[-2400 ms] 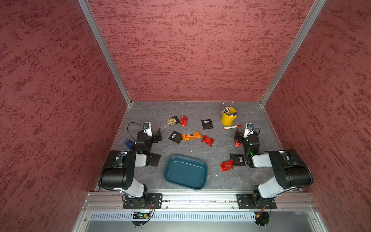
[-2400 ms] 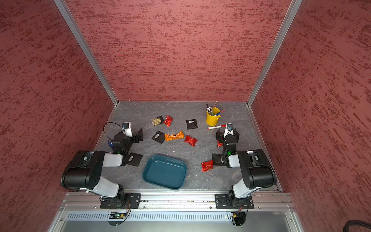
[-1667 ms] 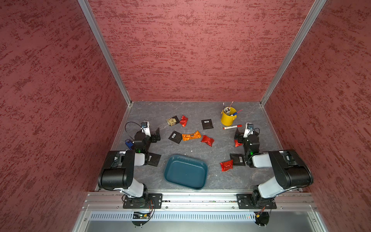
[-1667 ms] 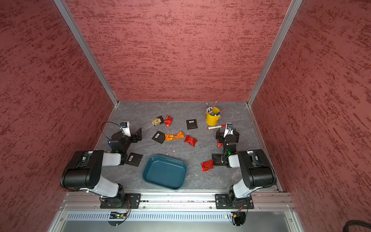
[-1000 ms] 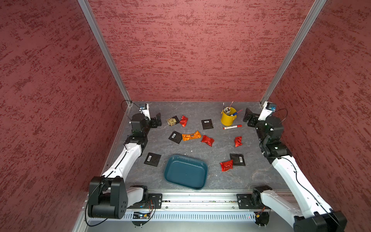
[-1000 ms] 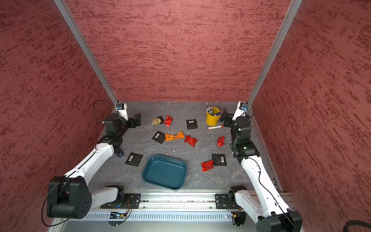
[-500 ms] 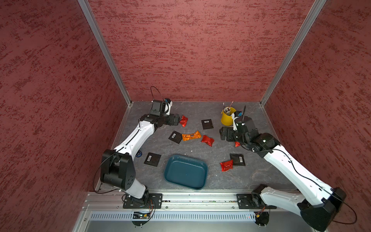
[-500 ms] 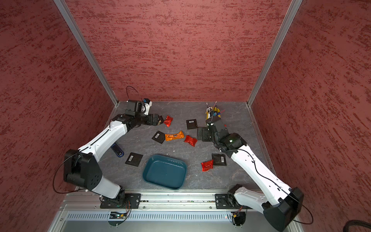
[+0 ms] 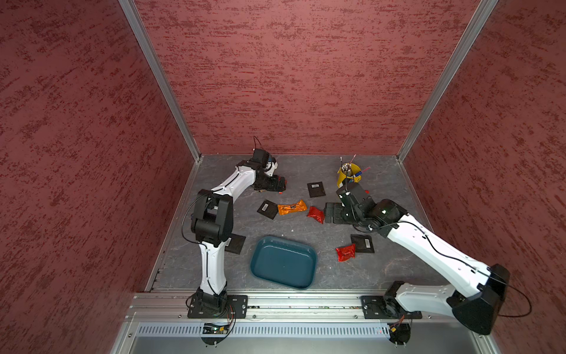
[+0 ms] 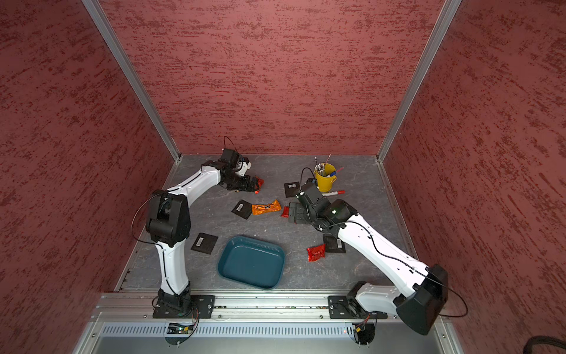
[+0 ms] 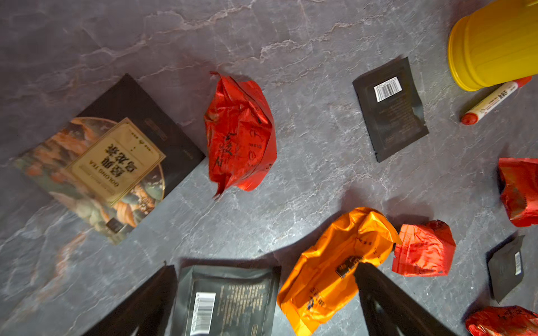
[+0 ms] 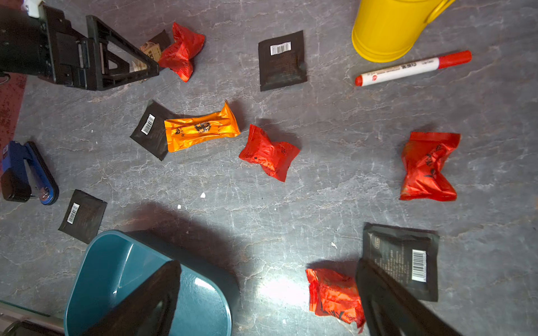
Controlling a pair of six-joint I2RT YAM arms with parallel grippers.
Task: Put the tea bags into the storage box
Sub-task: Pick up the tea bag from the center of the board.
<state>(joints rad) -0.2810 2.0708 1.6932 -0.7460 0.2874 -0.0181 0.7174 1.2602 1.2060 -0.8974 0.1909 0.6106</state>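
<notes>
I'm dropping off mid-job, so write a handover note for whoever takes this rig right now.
Left gripper: open, empty, by the tan packet at the back.
Right gripper: open, empty, beside the middle red pouch.
Storage box: at the front, nothing in it.
Done: nothing yet.
Left: all ten tea bags lie loose outside the box.

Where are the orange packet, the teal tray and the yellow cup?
Orange packet point(image 9: 292, 207): a top view, middle of the wrapper.
Teal tray point(image 9: 283, 263): a top view, bare floor.
Yellow cup point(image 10: 326, 182): a top view, side wall.
</notes>
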